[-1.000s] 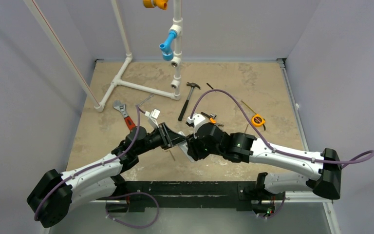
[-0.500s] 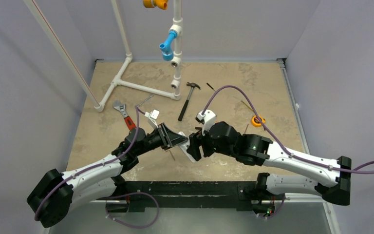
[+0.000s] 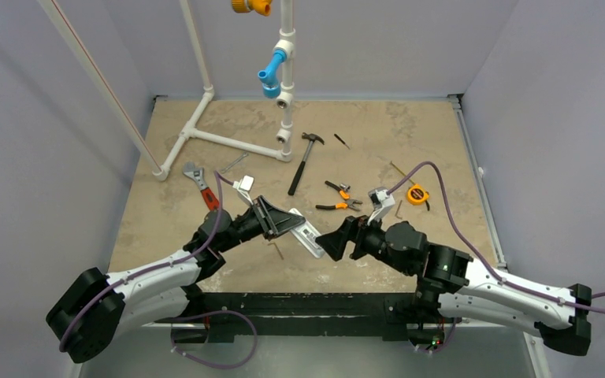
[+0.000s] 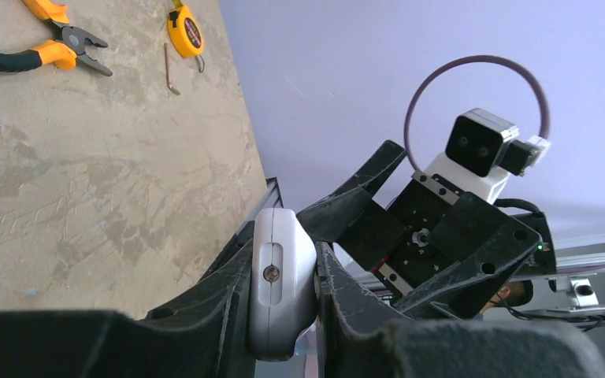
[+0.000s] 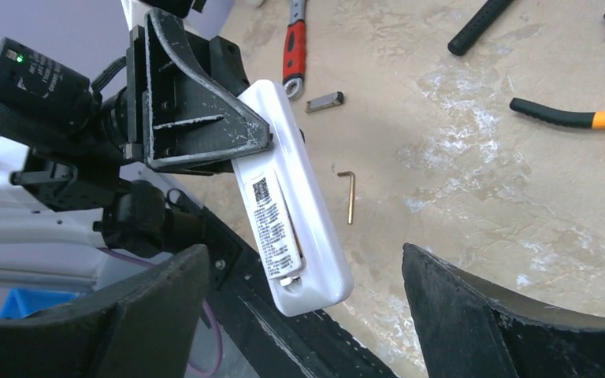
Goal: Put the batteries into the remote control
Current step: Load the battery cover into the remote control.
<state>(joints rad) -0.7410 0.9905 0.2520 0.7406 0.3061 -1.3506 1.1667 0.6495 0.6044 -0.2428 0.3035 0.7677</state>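
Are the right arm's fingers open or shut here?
Open. In the right wrist view the right arm's black fingers stand wide apart, clear of the slim white remote control clamped in the left arm's fingers.

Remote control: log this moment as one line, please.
left hand: shut on remote control, held aloft, label side showing | right hand: open, facing remote's free end, no grip

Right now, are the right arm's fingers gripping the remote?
No: the right fingers stand wide apart, a gap either side of the remote control, which the left fingers hold.
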